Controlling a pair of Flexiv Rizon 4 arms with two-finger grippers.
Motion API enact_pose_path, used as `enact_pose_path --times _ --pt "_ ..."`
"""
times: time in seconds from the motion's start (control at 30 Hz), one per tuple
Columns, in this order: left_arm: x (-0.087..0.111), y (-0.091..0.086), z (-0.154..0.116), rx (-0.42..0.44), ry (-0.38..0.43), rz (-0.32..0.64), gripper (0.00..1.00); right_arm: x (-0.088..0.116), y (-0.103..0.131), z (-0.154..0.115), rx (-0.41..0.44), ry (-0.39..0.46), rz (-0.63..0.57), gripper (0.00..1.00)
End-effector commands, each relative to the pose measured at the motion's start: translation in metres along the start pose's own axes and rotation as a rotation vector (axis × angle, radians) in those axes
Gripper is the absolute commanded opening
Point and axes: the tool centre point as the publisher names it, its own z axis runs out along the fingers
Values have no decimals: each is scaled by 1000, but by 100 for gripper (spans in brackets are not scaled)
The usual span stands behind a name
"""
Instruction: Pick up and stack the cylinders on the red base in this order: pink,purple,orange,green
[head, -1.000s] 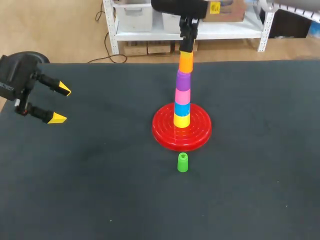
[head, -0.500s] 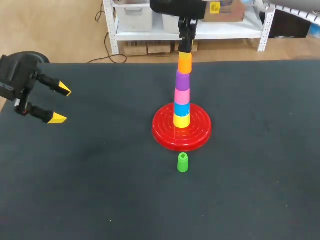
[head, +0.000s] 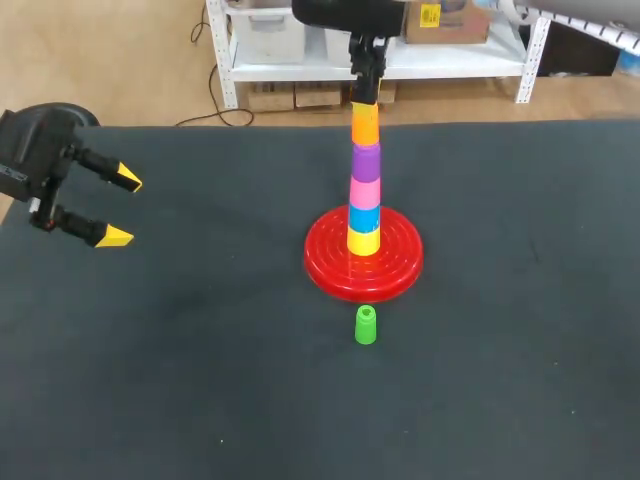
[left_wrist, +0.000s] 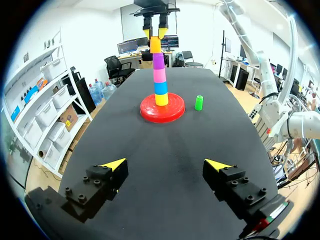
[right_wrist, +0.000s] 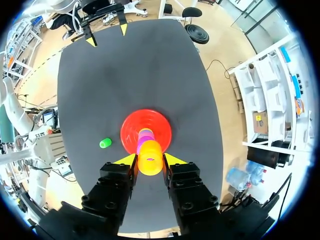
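Right gripper (head: 365, 88): we find it clenched on the orange cylinder (head: 365, 124) at the top of the stack.
Stack: on the red base (head: 330, 262), upward: yellow cylinder (head: 363, 241), blue cylinder (head: 364, 217), pink cylinder (head: 364, 190), purple cylinder (head: 365, 160), then orange.
Green cylinder (head: 366, 325): upright on the table (head: 200, 380), just beside the base's near rim, not touching.
Left gripper (head: 117, 208): we note its jaws spread, holding nothing, well apart from the stack.

— Which colours are in the stack?
— From the bottom, 5: yellow cylinder (head: 363, 241), blue cylinder (head: 364, 217), pink cylinder (head: 365, 191), purple cylinder (head: 366, 162), orange cylinder (head: 365, 125), on a glossy red base (head: 325, 262) ringed with ridges.
— And the loose one?
— The green cylinder (head: 366, 325), bright against the plain black surface (head: 200, 380).
— The arms' ends?
— Left fingers (head: 115, 177) and right fingers (right_wrist: 126, 160) are black with yellow tips.
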Motion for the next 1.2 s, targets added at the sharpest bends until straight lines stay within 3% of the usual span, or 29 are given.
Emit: enact_pose_path --times 0.03,1.2 --pt "1 -1 0 -4 -2 2 100 3 3 -1 2 -2 1 0" --pt "1 -1 0 -4 -2 2 100 1 10 23 -53 15 2 0"
